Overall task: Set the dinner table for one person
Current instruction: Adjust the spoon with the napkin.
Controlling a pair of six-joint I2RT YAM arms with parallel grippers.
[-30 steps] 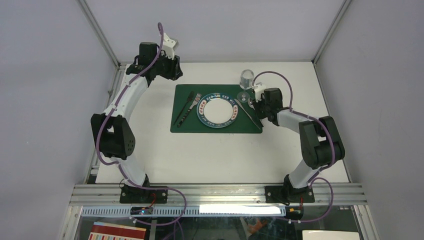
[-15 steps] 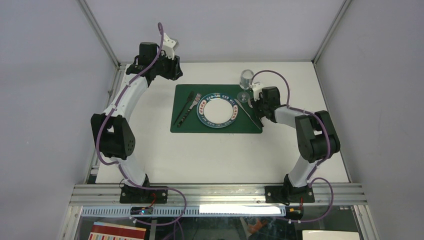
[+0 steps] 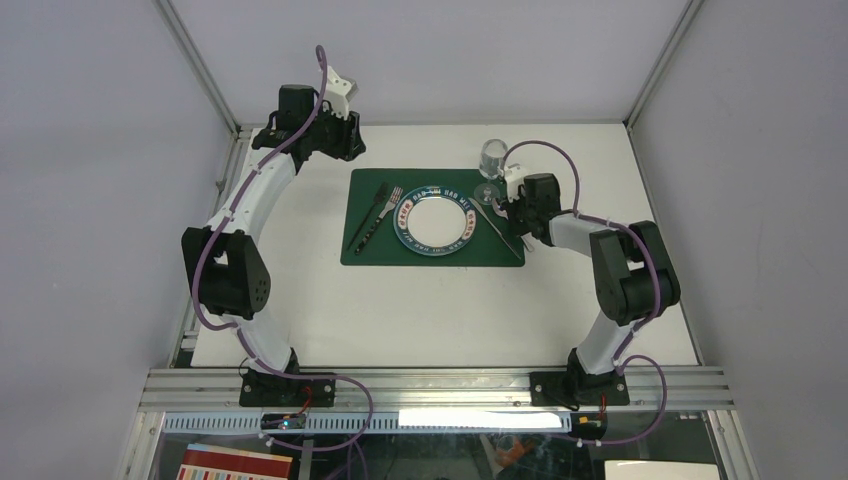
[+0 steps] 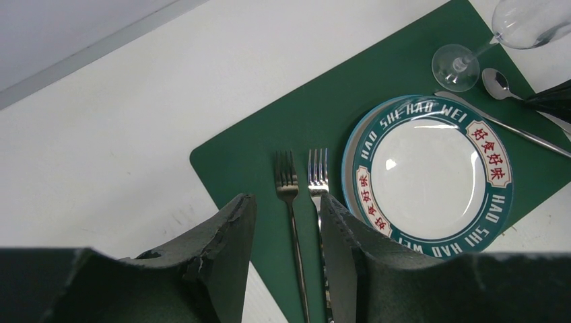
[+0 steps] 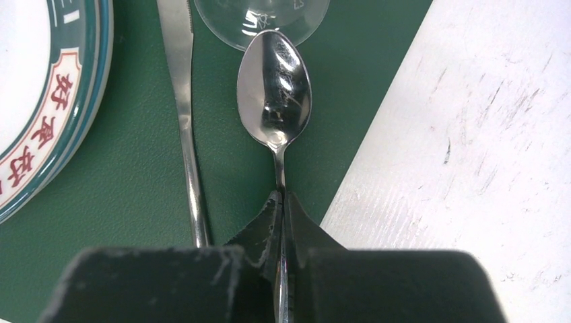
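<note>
Over at the far left, the left hand (image 4: pixel 286 202) hangs above the white bench (image 3: pixel 400 310), its fingers spread apart and holding nothing. The bench fills the space inside the aluminium frame, under both arms, and a dark green placemat (image 3: pixel 380 245) lies near its middle. On the mat, a darker fork (image 4: pixel 287 185) and a shinier fork (image 4: pixel 317 176) lie side by side. Next comes a teal-rimmed plate (image 3: pixel 435 220), with a knife (image 5: pixel 180 81) just beside it. Right of the knife is a spoon (image 5: pixel 275 87), its bowl seemingly touching the foot of a wine glass (image 3: pixel 492 158) at the mat's far right corner. The right hand (image 5: pixel 281 202) is clamped tight on the spoon's handle.
</note>
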